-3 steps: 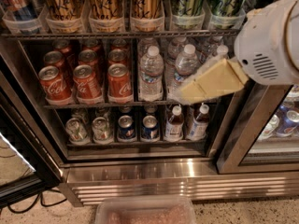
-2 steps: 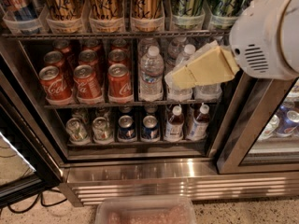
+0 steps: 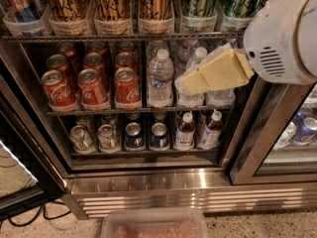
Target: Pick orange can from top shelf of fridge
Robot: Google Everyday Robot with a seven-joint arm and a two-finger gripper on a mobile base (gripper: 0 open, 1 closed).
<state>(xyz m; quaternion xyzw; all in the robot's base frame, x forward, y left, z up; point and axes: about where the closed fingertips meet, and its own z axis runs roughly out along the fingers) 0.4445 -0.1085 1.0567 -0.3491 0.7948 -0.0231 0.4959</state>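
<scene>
Hovering before water bottles, right of red cola cans, the gripper sits below green cans on the top shelf; its grip state cannot be told.

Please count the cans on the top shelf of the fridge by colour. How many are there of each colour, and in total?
Orange cans: 3
Green cans: 2
Dark blue can, cut off at the left edge: 1
Total on the top shelf: 6
The gripper is below that shelf, in front of the water bottles.
</scene>
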